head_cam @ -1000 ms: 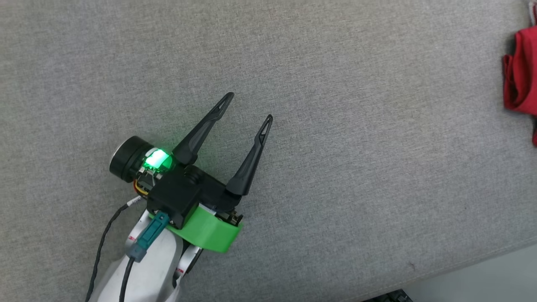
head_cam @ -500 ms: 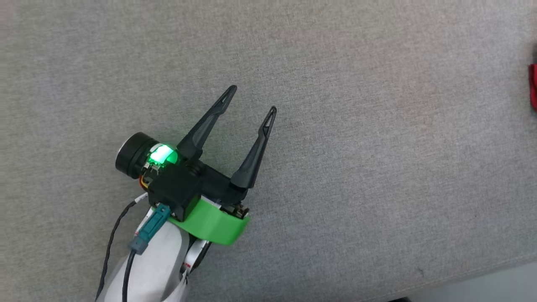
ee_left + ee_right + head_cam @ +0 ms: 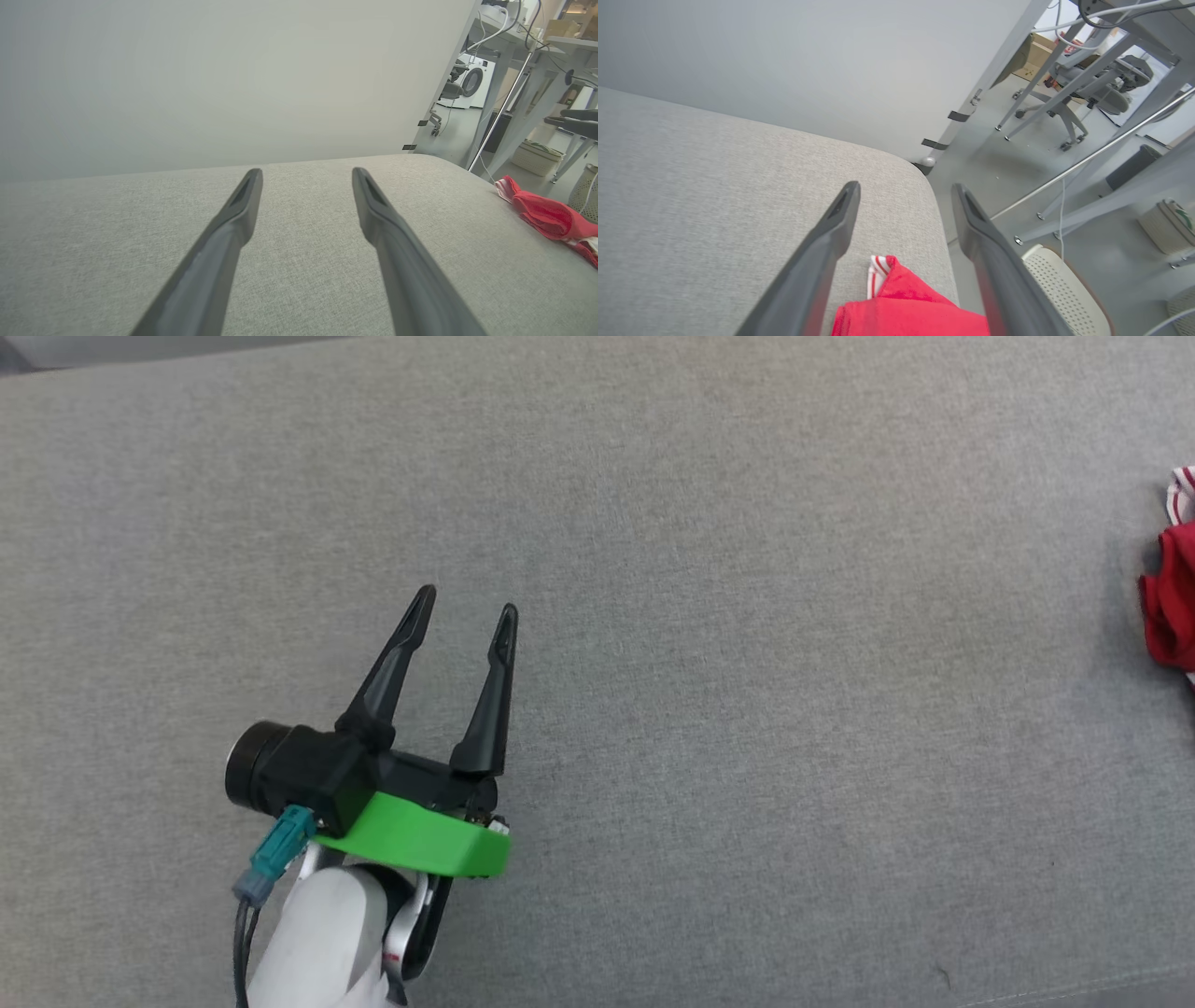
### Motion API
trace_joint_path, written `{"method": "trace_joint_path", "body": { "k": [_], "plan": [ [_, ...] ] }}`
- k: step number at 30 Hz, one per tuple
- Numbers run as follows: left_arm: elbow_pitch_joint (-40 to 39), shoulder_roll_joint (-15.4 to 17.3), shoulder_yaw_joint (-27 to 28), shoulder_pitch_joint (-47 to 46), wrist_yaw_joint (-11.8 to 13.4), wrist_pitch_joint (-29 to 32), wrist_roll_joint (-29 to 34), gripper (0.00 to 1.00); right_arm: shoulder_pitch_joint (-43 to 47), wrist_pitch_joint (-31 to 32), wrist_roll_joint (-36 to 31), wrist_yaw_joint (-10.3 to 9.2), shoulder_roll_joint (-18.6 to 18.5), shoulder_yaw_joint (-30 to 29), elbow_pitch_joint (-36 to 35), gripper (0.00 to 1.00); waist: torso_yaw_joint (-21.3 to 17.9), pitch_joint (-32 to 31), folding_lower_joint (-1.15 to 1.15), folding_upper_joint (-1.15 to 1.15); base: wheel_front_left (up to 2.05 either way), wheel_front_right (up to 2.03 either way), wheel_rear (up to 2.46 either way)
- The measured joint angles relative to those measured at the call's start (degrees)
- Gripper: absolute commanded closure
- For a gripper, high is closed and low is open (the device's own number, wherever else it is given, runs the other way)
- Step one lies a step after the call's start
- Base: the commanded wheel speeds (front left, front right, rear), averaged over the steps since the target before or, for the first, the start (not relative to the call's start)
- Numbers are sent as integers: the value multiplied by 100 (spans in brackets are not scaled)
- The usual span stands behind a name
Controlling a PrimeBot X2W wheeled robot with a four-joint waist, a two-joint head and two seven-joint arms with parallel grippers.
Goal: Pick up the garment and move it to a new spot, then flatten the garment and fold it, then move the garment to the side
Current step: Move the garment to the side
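1. Garment [image 3: 1174,607] bunched at far right edge of grey cushion [image 3: 747,616], mostly cut off in head view, shape hard to make out.
2. Left gripper [image 3: 464,599] spread wide, empty, over bare fabric, well apart from it.
3. Right gripper [image 3: 904,187] splayed above red folds, gripping nothing.
4. Beyond cushion corner: white basket [image 3: 1059,280], desk legs [image 3: 1045,70], office chair [image 3: 1066,116].
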Motion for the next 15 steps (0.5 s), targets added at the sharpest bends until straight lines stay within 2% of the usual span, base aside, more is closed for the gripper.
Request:
{"method": "trace_joint_path", "body": {
  "k": [5, 9, 15],
  "plan": [
    [146, -82, 346, 304, 0, 0, -12, 0, 680, -229, 643, -1, 390, -309, -713, 0, 211, -487, 0, 0, 0, 0, 0],
    [246, -118, 515, 511, 0, 0, -15, 0, 1373, -404, 848, -1, 836, -855, -1252, 0, 411, -839, 0, 0, 0, 0, 0],
    [393, -166, 612, 765, 0, 0, -45, 0, 2559, -487, 506, -3, 1635, -1660, -2130, 0, 698, -1255, 0, 0, 0, 0, 0]
  ]
}}
